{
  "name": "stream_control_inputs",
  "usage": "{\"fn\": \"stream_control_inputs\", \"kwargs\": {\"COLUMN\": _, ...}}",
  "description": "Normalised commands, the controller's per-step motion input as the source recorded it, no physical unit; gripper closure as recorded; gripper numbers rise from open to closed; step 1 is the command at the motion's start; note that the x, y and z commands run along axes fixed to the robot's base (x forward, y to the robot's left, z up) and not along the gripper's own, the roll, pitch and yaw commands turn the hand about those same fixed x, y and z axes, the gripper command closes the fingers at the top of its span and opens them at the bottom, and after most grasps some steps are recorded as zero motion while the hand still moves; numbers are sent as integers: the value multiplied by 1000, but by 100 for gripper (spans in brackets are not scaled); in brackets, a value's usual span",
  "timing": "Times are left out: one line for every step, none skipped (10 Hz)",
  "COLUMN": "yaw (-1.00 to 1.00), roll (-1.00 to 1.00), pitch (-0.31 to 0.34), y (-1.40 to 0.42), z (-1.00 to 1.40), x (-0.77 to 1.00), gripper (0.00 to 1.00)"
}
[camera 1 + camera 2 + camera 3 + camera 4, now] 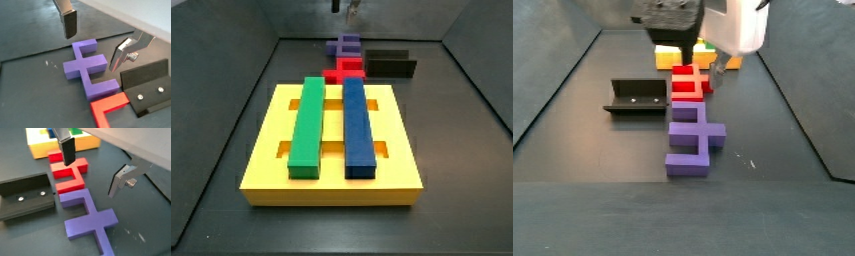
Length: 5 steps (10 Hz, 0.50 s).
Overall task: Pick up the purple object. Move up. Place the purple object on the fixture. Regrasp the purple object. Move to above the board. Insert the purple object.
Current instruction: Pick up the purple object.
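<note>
The claw [93,44] is held wide open, nothing gripped, above the violet-purple blocky piece [87,69]. That piece is laid flat beside the matte black L-shaped fixture [148,85].

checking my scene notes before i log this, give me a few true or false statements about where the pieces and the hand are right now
1. The hand is open and holds nothing. True.
2. The purple object sits on the fixture. False: it lies on the floor beside the fixture.
3. A green bar and a blue bar lie on the board. True.
4. The red piece lies between the purple object and the board. True.
5. The hand's fingers grip the red piece. False: they are above it, apart from it.
</note>
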Motion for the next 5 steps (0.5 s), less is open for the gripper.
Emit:
{"fn": "stream_control_inputs", "kwargs": {"yaw": -743, "roll": 0, "pitch": 0, "y": 257, "z": -171, "x": -134, "gripper": 0}}
{"fn": "stream_control_inputs", "kwargs": {"yaw": -686, "roll": 0, "pitch": 0, "y": 297, "z": -257, "x": -229, "gripper": 0}}
{"fn": "stream_control_inputs", "kwargs": {"yaw": -694, "roll": 0, "pitch": -23, "y": 291, "z": -349, "x": -240, "gripper": 0}}
{"fn": "stream_control_inputs", "kwargs": {"yaw": -660, "roll": 0, "pitch": -40, "y": 320, "z": -351, "x": -283, "gripper": 0}}
{"fn": "stream_control_inputs", "kwargs": {"yaw": -591, "roll": 0, "pitch": -36, "y": 291, "z": -340, "x": -183, "gripper": 0}}
